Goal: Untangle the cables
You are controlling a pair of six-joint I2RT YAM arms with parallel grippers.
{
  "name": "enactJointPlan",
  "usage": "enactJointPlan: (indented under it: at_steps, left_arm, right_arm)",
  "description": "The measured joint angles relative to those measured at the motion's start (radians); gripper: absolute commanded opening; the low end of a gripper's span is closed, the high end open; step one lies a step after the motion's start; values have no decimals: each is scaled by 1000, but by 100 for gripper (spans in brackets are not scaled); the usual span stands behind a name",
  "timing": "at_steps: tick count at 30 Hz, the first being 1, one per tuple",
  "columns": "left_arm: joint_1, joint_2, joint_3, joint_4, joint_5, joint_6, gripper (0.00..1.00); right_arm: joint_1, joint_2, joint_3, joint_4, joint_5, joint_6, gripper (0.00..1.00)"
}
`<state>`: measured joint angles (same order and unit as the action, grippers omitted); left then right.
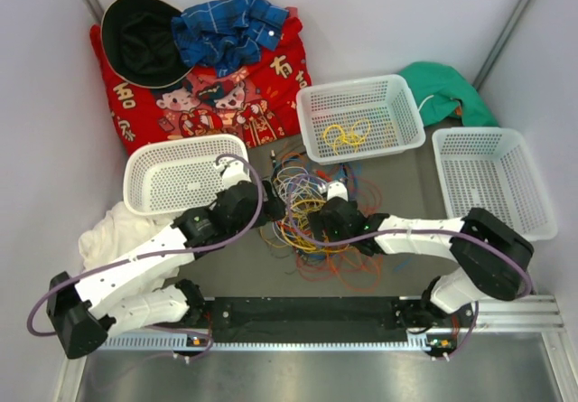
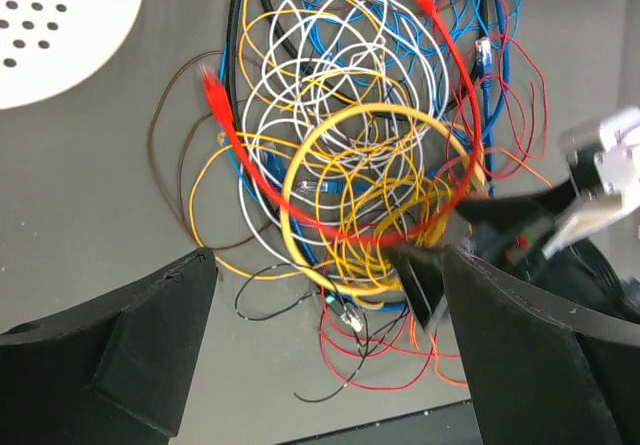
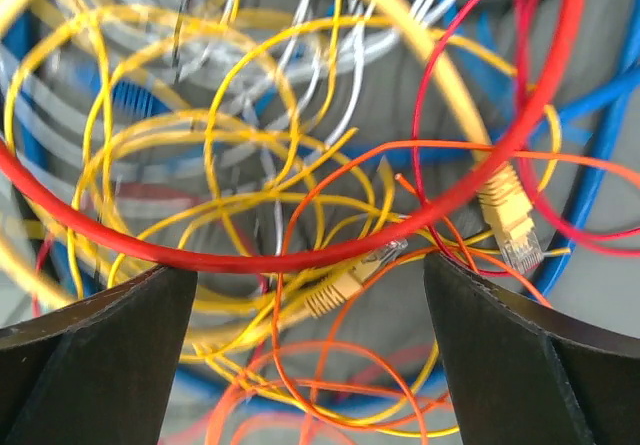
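Currently left claw (image 2: 312,261) and right claw (image 3: 310,267) are spread wide, empty; only the red cable (image 3: 280,262) is best pinched, not the cables beneath it.

Table top (image 1: 406,185): matte grey, evenly lit, shadows soft.
Walls: plain white panels at left (image 1: 45,104), far (image 1: 361,14) and right (image 1: 551,77) edges; grey struts (image 1: 519,23) at both far corners.
Near edge: aluminium rail (image 1: 316,343) along full width, brushed metal sheet (image 1: 316,379) in front of it.
Three white perforated baskets: left basket (image 1: 172,181) near left edge, middle basket (image 1: 361,104) toward far edge, right basket (image 1: 492,181) at right edge.
Far-left corner: red printed cloth (image 1: 262,95), black hat (image 1: 140,41) and blue plaid cloth (image 1: 226,27) on top of it.
Far-right corner: green cloth (image 1: 442,90).
Left edge: white cloth (image 1: 113,235).
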<state>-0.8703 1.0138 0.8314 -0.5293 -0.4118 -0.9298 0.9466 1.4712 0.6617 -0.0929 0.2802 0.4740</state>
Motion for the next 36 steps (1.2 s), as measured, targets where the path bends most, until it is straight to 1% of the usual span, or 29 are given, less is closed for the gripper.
enactJointPlan:
  at_steps: [1,2,3,5,6,8,9,10,13,15,17,20,23,25,27,29,32,36]
  left_arm:
    - [0,-13,-6,-5,1,-3,99]
    - [0,-28,-11,-10,1,-5,99]
    - [0,-45,-14,-15,1,-8,99]
    - [0,-76,-19,-23,-1,-11,99]
    - [0,-91,-20,-26,-2,-11,99]
    - [0,-116,-23,-28,-6,-13,99]
    - [0,-126,-24,-31,-9,-13,99]
    - [0,-135,-25,-36,-13,-14,99]
    - [0,-157,-34,-46,-24,-15,99]
    - [0,-166,-38,-55,-27,-15,99]
    - [0,-172,-38,-55,-32,-13,99]
    - [0,-186,-38,-49,-39,2,99]
    - [0,-211,-38,-20,-56,27,99]
    - [0,-233,-40,18,-61,51,99]
    - [0,-260,-45,73,-61,83,99]
    - [0,-280,-51,134,-48,118,99]
    - [0,-288,-55,227,-1,163,99]
    - [0,-301,-87,361,72,179,98]
  right_arm:
    - [0,18,1,33,27,1,86]
    - [0,34,3,55,46,1,79]
    - [0,57,12,76,73,0,64]
    - [-1,109,45,109,113,2,44]
    - [-1,129,55,126,127,5,29]
    - [-1,148,60,161,134,19,17]
    - [-1,150,58,173,134,29,4]
    - [0,150,55,179,131,40,0]
    - [7,129,43,171,124,62,0]
    - [21,92,34,116,114,68,0]
    - [51,6,23,2,98,67,0]
    - [85,-193,38,-146,65,48,0]
    - [90,-383,150,-250,42,19,0]
    - [90,-442,258,-295,35,-1,0]
    - [90,-473,374,-337,29,-19,0]
    - [90,-489,443,-362,21,-29,0]
    - [90,-510,467,-403,4,-29,0]
    - [90,-509,463,-481,-12,-26,0]
